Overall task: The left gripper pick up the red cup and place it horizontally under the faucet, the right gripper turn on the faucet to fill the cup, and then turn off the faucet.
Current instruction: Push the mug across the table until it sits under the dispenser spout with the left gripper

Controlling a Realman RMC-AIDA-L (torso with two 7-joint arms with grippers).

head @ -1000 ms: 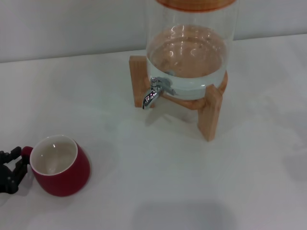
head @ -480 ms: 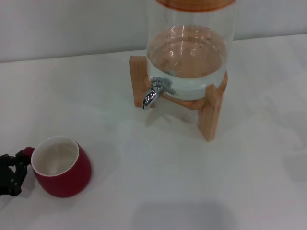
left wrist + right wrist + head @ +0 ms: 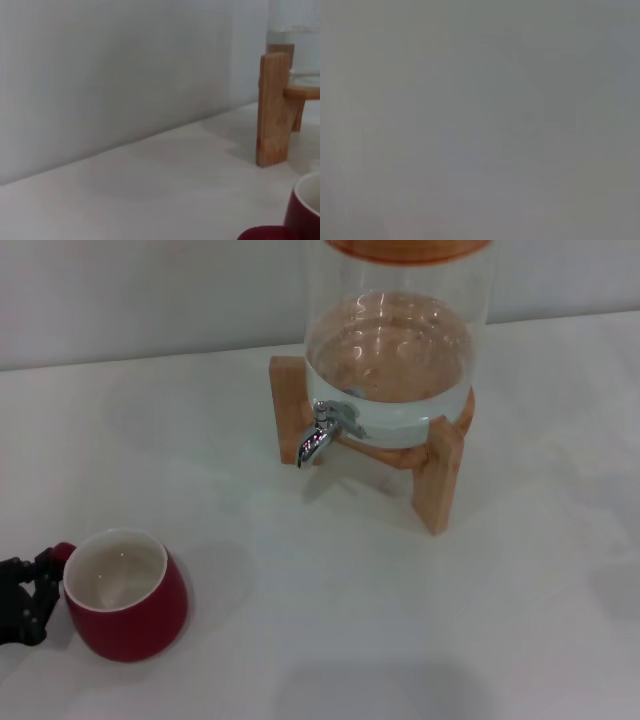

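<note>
One red cup (image 3: 126, 594) upright near table's left front, handle toward my left gripper (image 3: 28, 592), whose fingers sit at that handle; they are closed on it | grip should be firm before lifting, keep cup level | one faucet (image 3: 322, 433) well apart, on one wooden stand (image 3: 440, 476) | right gripper unseen.

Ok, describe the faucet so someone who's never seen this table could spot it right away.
Find the big glass jar of water on its light wooden stand at the back of the white table. The faucet sticks out low on the jar's front, between the stand's legs. It is the only shiny chrome piece, small, with a downward-curved spout.
</note>
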